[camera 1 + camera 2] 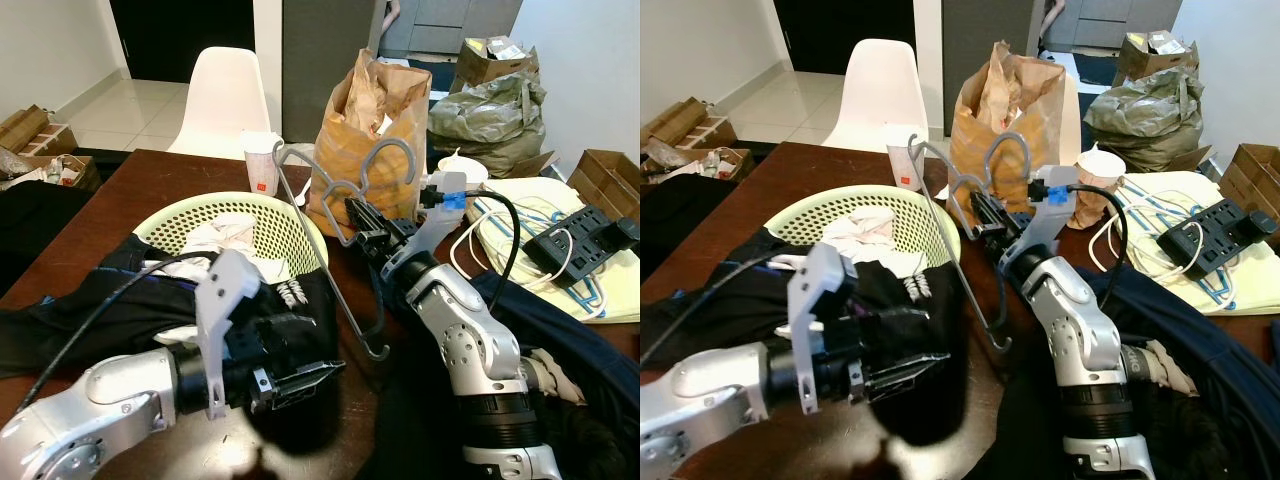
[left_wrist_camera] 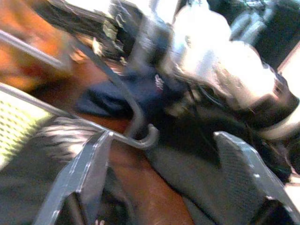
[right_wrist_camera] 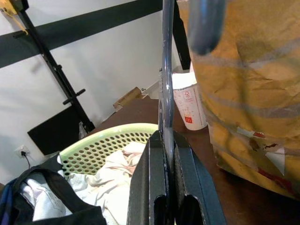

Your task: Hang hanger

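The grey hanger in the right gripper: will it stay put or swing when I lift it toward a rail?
Probably swings. The right gripper pinches the hanger high up near its hook, so the long thin frame hangs tilted below. It looks like stiff, light wire, so it should not flop. Its lower hooked end hangs close to the dark clothes and could snag.

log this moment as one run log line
stage: hanger held, not hung | right tool: shut on grey hanger over table | left tool: open, low by green basket | brown paper bag behind
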Motion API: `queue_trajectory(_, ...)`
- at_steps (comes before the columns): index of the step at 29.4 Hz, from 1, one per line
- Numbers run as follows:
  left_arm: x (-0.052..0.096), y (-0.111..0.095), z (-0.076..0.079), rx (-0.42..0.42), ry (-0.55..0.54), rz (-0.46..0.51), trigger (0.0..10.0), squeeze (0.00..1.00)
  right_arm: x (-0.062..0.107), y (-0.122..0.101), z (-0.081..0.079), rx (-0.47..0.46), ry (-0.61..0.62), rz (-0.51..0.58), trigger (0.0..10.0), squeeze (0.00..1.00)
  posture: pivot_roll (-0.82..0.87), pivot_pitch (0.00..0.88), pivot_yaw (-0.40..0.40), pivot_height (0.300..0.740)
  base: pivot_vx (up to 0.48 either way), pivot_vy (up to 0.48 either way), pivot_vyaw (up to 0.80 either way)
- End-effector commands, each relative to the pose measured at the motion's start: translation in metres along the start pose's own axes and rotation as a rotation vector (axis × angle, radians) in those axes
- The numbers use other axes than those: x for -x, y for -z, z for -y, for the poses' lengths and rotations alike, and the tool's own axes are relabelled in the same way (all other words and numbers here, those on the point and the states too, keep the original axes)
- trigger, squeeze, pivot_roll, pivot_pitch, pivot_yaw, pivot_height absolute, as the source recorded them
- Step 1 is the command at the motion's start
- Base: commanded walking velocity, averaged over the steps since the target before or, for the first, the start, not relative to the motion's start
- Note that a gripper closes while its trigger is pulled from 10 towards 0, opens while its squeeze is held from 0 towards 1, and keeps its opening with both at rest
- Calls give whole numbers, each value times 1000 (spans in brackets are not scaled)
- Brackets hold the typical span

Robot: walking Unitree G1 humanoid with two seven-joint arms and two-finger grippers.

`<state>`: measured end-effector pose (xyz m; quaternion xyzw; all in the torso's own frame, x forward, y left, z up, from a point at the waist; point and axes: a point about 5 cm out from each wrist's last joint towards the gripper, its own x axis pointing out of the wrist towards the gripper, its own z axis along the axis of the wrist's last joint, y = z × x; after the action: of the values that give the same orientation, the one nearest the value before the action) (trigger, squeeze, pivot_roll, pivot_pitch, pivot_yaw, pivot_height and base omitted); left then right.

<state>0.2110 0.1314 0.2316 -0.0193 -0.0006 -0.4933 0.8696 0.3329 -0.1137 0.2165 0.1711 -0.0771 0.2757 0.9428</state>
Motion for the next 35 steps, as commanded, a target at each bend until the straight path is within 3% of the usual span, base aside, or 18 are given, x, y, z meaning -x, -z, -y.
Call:
queue_trajectory(1,9,-7,-12,1,-82,46,10000,1000,-1,3,-3,5,-14,-17,10000,0,-16,98,-47,740,0,0,0)
queue_trajectory(2,9,-7,-12,1,-82,46,10000,1000,-1,3,-3,5,-14,-17,10000,0,-16,98,-47,740,0,0,0)
queue_trajectory(4,23,-16,-22,15,-146,105,10000,1000,-2,3,-4,6,-16,-18,10000,0,-16,97,-47,740,0,0,0)
queue_trajectory(8,39,-19,-29,0,-224,101,10000,1000,-1,2,-3,8,-18,-20,10000,0,-20,97,-50,740,0,0,0)
queue_trajectory(9,45,-18,-40,-5,-325,89,10000,1000,-1,2,-3,9,-19,-20,10000,0,-20,97,-49,740,0,0,0)
queue_trajectory(11,45,-18,-40,-5,-325,89,10000,1000,-1,2,-3,9,-19,-20,10000,0,-20,97,-49,740,0,0,0)
queue_trajectory(12,52,-18,-54,-8,-450,74,10000,1000,-1,2,-3,10,-19,-20,10000,0,-19,96,-50,740,0,0,0)
queue_trajectory(13,65,-13,-74,-19,-647,30,10000,1000,-1,2,-3,10,-19,-21,10000,0,-16,97,-49,740,0,0,0)
queue_trajectory(14,78,-7,-90,-7,-810,0,10000,333,-1,3,-3,9,-20,-22,10000,0,-14,96,-51,740,0,0,0)
queue_trajectory(17,86,-3,-98,2,-902,-20,10000,333,-2,3,-4,9,-21,-23,10000,0,-14,96,-51,740,0,0,0)
queue_trajectory(18,90,2,-103,1,-956,-39,10000,0,-2,3,-4,9,-23,-24,10000,0,-17,98,-51,740,0,0,0)
queue_trajectory(24,91,5,-107,-23,-984,-49,10000,0,-3,3,-5,9,-26,-24,10000,0,-19,100,-51,740,0,0,0)
queue_trajectory(29,91,12,-137,-54,-1048,-63,10000,0,0,2,-4,15,-21,-27,10000,0,-36,114,-51,740,0,0,0)
queue_trajectory(35,86,10,-151,-80,-1045,-87,10000,0,2,2,-4,17,-16,-29,10000,0,-41,123,-46,740,0,0,0)
